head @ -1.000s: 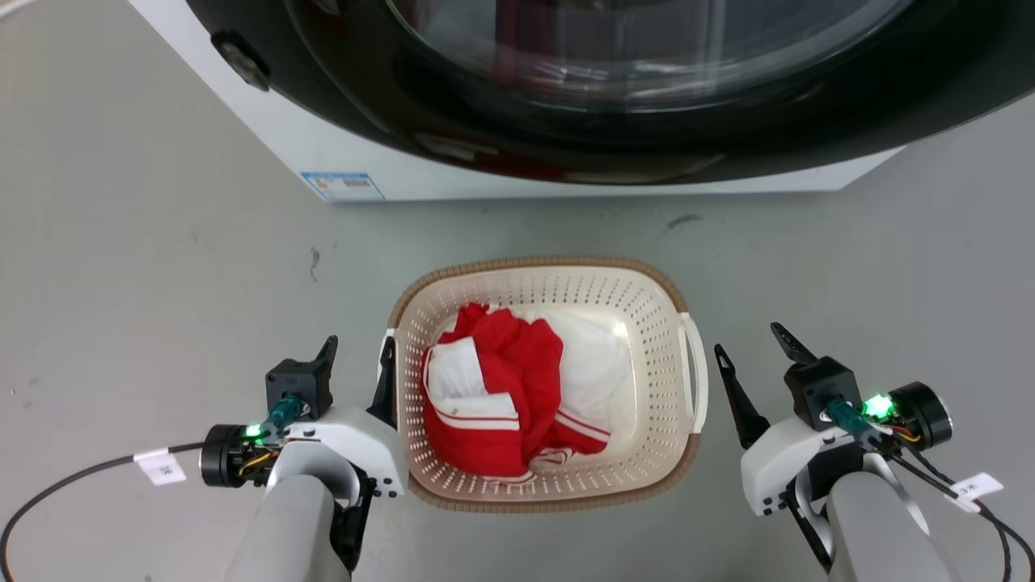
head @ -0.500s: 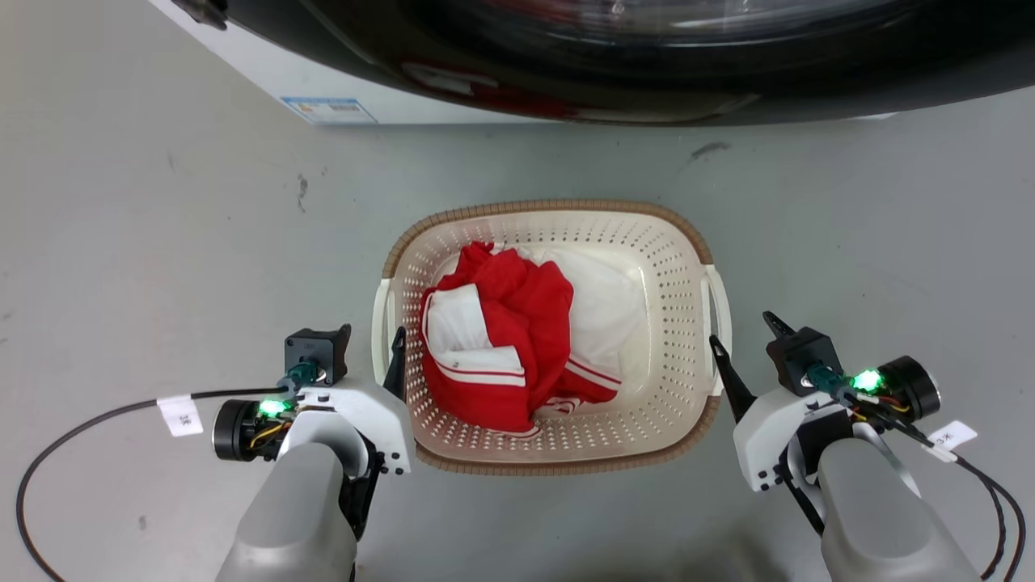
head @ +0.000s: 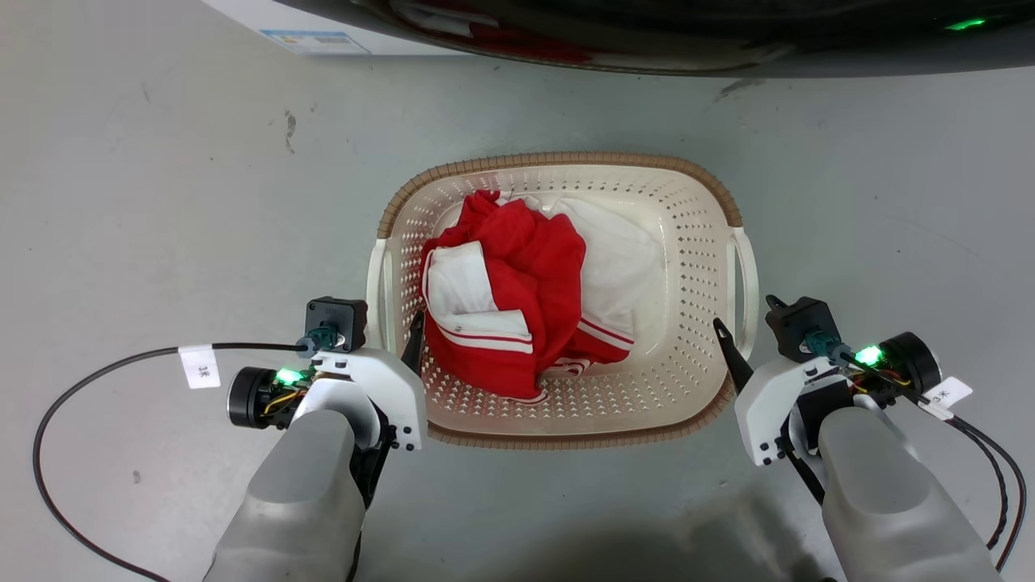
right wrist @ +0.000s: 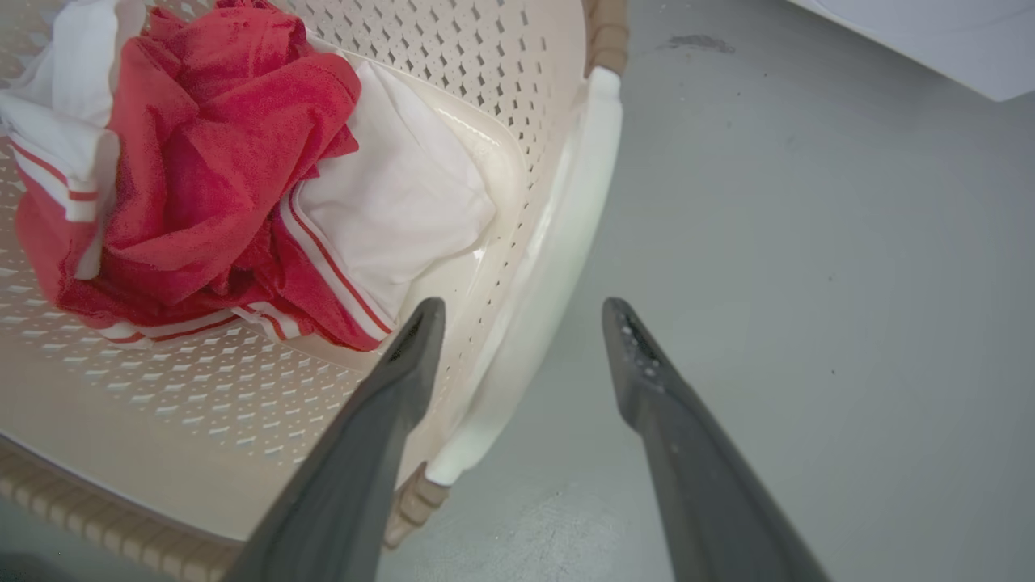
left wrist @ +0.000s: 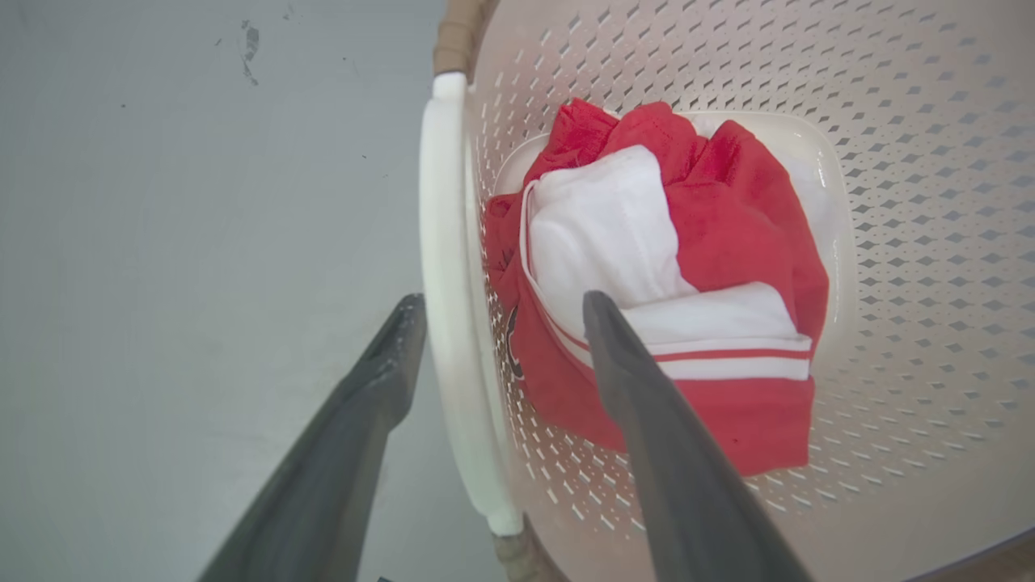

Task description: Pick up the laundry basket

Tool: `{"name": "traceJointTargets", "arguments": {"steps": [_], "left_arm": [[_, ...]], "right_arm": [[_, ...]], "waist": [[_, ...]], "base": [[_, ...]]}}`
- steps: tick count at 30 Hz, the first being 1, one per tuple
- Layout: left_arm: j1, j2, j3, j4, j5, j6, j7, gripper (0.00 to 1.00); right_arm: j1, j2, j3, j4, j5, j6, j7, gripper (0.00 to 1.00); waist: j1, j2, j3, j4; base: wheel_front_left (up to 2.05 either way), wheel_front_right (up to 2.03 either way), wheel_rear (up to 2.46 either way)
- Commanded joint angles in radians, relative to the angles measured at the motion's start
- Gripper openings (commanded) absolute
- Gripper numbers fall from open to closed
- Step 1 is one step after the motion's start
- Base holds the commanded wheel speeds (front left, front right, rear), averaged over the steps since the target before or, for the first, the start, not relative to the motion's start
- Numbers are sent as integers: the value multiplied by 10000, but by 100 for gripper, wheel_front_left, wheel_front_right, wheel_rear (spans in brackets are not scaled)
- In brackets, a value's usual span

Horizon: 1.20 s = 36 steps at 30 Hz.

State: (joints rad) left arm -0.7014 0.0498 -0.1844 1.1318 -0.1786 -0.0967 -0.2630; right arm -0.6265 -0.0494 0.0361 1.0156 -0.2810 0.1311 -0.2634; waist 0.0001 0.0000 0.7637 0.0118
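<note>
While the left gripper [left wrist: 501,305] and right gripper [right wrist: 521,311] each straddle a white side handle [left wrist: 443,242] with jaws spread wide, you are at the grasp step. The laundry basket [head: 566,158] sits on the floor [head: 162,202] before the washing machine [head: 647,36], between them. Next, close both evenly, then lift level.

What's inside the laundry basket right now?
Inside the laundry basket: a crumpled red garment with white panels and striped trim, lying partly over a white cloth. The basket's bare perforated sides show around them. Whatever lies beneath the clothes is covered.
</note>
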Motion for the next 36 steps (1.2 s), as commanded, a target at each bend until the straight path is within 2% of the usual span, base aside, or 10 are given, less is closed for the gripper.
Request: {"name": "traceJointTargets", "arguments": {"steps": [1,11,12,13,14,25,36], "left_arm": [[-199,11,-151,143,-113,-23,-26,100],[-473,9,-879,473,-639,-1,-28,100],[-485,9,-946,509,-682,16,-28,100],[-497,11,-1008,497,-720,17,-28,32],[-502,11,-1073,496,-735,5,-26,0],[-369,8,-1578,809,-1057,-61,-28,0],[107,8,-2214,1380,-1691,-180,468,0]], "right_arm": [[-232,-17,-84,306,-51,-7,-21,100],[-761,-15,-482,1460,-115,-7,-23,100],[-810,-15,-496,1558,-101,-7,-21,77],[-865,-17,-498,1635,-99,-7,-21,18],[-905,-15,-478,1710,-112,-7,-23,0],[-892,-14,-212,2114,148,-8,-23,0],[-444,-7,696,2574,892,-8,245,0]], "waist": [[-1,0,139,34],[-1,0,335,120],[-1,0,336,120],[-1,0,335,118],[-1,0,330,114],[-1,0,-143,75],[-1,0,-1710,-41]], "base": [[0,0,0],[0,0,0],[0,0,0],[0,0,0],[0,0,0],[0,0,0],[0,0,0]]}}
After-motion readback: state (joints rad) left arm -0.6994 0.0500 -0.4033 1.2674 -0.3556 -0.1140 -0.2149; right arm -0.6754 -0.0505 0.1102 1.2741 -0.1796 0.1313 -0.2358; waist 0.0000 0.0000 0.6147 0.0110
